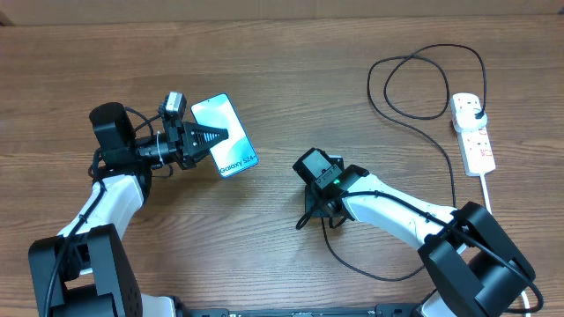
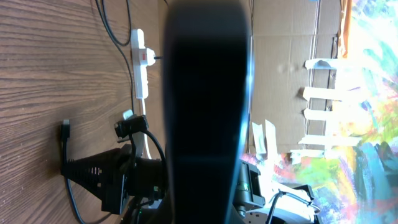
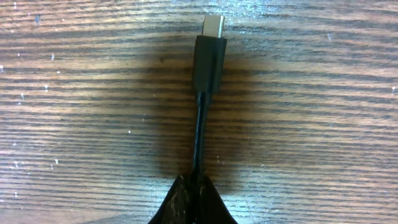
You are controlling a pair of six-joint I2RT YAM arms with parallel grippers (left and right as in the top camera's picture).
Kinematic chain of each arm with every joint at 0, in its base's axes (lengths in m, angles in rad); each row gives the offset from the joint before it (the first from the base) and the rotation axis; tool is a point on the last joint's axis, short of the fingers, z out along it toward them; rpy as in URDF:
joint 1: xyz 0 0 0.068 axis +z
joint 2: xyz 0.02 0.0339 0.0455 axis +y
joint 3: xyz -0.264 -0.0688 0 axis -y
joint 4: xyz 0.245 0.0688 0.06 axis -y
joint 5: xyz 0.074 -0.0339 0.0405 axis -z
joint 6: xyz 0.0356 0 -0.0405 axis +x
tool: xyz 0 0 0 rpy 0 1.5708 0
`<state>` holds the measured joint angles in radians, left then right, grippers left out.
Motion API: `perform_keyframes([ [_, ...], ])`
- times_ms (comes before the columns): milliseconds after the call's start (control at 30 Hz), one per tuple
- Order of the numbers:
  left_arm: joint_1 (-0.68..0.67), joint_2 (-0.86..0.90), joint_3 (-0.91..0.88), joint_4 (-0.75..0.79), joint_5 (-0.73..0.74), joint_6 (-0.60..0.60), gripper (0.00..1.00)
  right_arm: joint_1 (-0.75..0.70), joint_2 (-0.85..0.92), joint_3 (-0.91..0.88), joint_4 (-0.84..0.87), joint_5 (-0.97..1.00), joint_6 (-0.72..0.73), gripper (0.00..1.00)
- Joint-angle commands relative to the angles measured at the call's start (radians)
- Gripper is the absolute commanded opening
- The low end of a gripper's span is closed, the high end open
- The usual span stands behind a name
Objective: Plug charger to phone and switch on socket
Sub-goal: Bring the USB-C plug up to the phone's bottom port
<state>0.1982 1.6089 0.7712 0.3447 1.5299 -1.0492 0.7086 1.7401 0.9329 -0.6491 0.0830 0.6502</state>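
The phone, its light-blue screen facing up, is held up off the table at the left with my left gripper shut on its long left edge. In the left wrist view the phone is a dark bar that hides my own jaws. The charger's black cable runs from a plug in the white socket strip at the right. It loops across the table to my right gripper. That right gripper is shut on the cable just behind the small connector, which rests on the wood.
The strip's thick white cord runs toward the front edge by the right arm's base. The strip, the right gripper and the connector also show in the left wrist view, with cardboard walls behind.
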Motion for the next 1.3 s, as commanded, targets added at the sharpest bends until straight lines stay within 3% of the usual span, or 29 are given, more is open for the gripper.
perform_keyframes([
  [0,-0.005,-0.005,0.017,0.007,0.039,-0.013,0.04,0.009,0.081,-0.026,-0.017,-0.043,0.016,0.04],
  [267,-0.048,-0.005,0.017,0.008,0.045,-0.005,0.04,0.01,-0.105,0.003,-0.113,-0.058,0.016,0.04],
  [733,-0.139,-0.005,0.017,0.009,-0.015,0.025,0.04,0.032,-0.557,0.003,-0.14,-0.298,0.004,0.04],
  [1033,-0.141,-0.005,0.017,0.009,-0.021,0.068,0.04,0.193,-0.595,0.003,-0.126,-0.313,0.016,0.04],
  [1267,-0.141,-0.005,0.017,0.012,-0.021,0.101,0.04,0.239,-0.595,0.003,-0.121,-0.317,0.016,0.04],
])
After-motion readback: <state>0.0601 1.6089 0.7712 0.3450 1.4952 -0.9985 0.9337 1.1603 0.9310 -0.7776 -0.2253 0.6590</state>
